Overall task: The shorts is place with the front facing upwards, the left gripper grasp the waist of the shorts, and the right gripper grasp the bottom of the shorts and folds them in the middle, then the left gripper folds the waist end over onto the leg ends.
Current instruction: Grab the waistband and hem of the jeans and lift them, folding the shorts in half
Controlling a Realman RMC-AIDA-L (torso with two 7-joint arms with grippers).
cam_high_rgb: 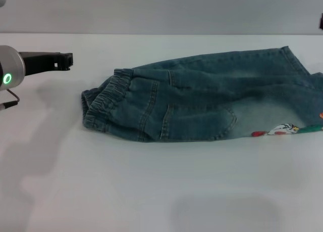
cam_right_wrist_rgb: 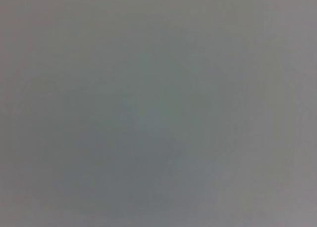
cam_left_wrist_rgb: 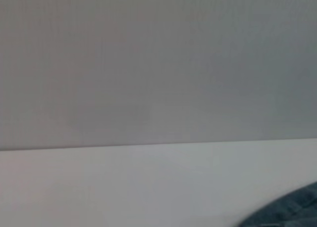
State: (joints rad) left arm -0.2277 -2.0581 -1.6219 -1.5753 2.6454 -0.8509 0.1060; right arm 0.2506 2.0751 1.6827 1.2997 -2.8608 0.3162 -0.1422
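White table [cam_high_rgb: 151, 191]: denim shorts [cam_high_rgb: 202, 98] flat, waist [cam_high_rgb: 103, 105] toward left edge; left gripper [cam_high_rgb: 63, 61] hovers beside it, grip state unclear.

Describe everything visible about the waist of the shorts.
The waist of the shorts is a gathered, ruffled elastic band of darker blue denim with stitched rows. It lies flat on the white table at the garment's left end, its opening facing left, with pocket seams beside it. The shorts appear already folded lengthwise. Nothing grips it; the left gripper hovers apart, up to the left.
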